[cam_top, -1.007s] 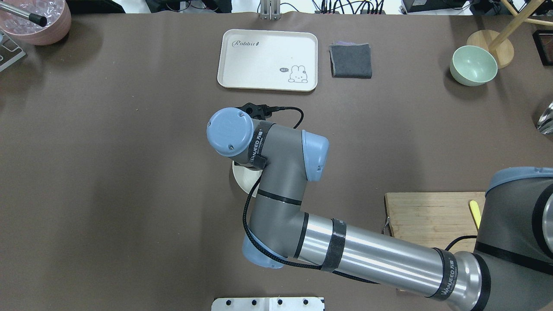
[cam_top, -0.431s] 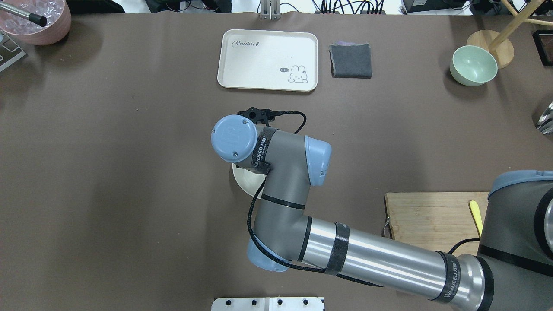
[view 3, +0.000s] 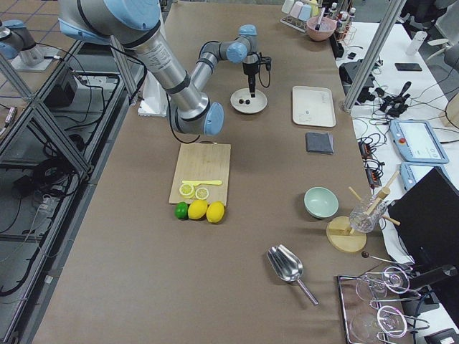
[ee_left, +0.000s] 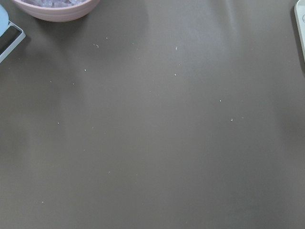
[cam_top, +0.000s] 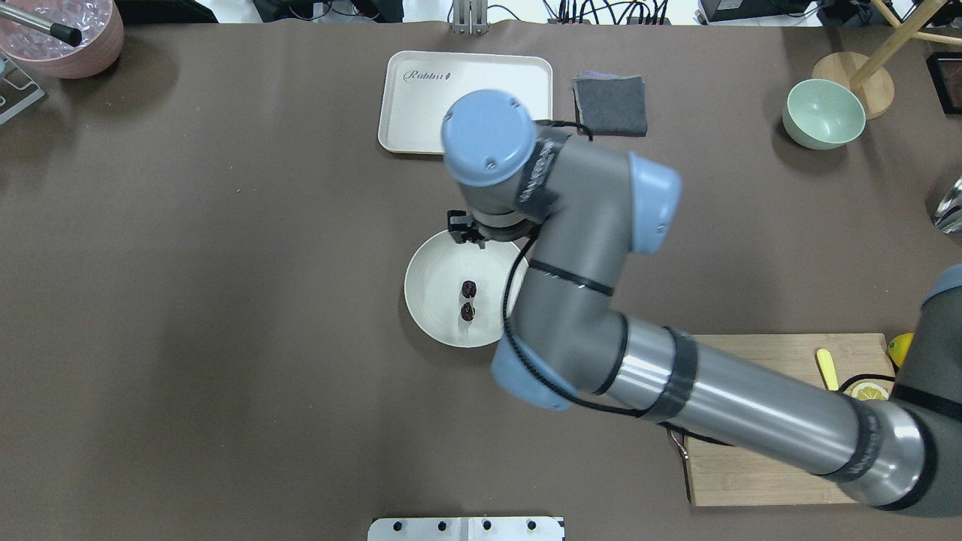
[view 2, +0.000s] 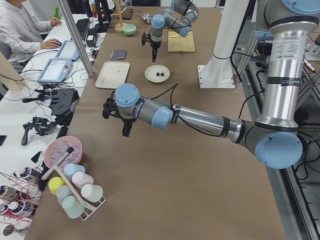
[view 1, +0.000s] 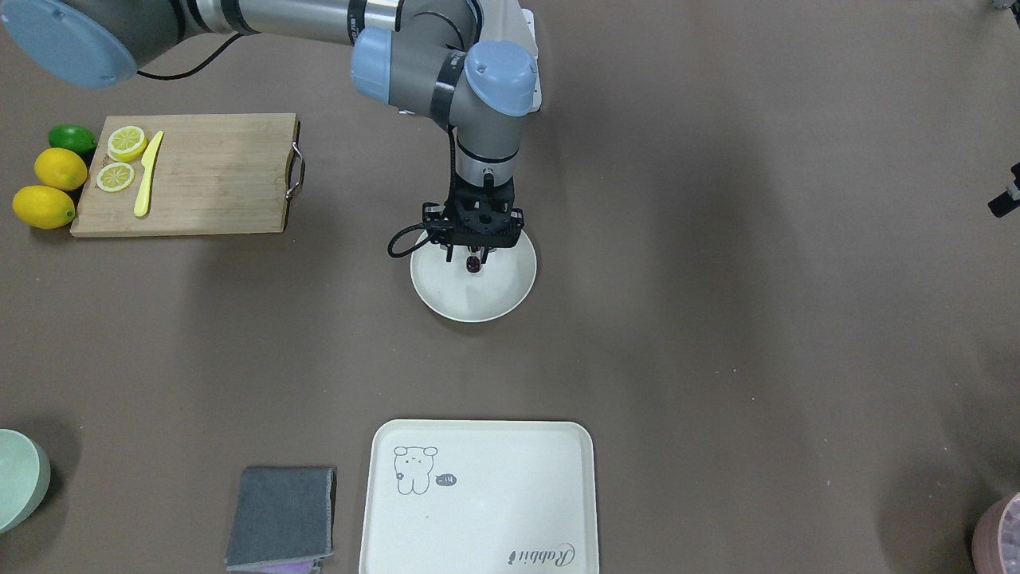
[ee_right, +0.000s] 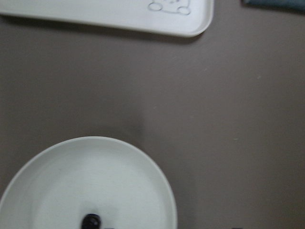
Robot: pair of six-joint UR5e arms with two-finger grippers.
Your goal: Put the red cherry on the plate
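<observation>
On the brown worktop (cam_top: pixel 225 300), my right gripper (view 1: pixel 470 253) has risen clear toward the far rim of the plate (cam_top: pixel 421 300), leaving the red cherry (cam_top: pixel 469 288) lying free inside it: placement appears complete; the jaws are well open; I cannot tell whether they are still opening.

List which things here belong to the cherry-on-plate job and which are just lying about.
Job:
cherry
plate
right end effector

Lying about:
tray
cloth
green bowl
cutting board
lemons
lime
knife
</observation>
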